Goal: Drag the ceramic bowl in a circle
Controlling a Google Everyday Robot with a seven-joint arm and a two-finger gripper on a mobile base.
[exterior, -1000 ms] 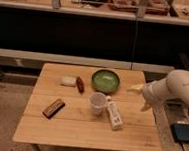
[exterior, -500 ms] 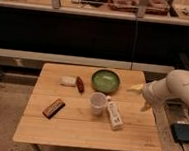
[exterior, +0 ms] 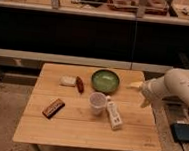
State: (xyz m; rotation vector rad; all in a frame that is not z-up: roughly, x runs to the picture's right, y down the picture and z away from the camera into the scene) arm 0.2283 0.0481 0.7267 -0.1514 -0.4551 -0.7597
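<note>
Gripper (exterior: 139, 94) spread wide, empty, touching nothing; it hovers at the right edge of the wooden table (exterior: 72, 130). Ceramic bowl (exterior: 105, 81) sits near its left, apart from it, at the table's back centre. White cup (exterior: 97, 103) stands just in front of the bowl, white carton (exterior: 113, 115) lying beside the cup.

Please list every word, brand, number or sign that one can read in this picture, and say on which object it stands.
No text can be read.
White carton: print, if any, cannot be made out.
Brown bar: the same.
Ceramic bowl and white cup: no marking visible.
Gripper, at the table's right edge, apart from the bowl: no label visible.
</note>
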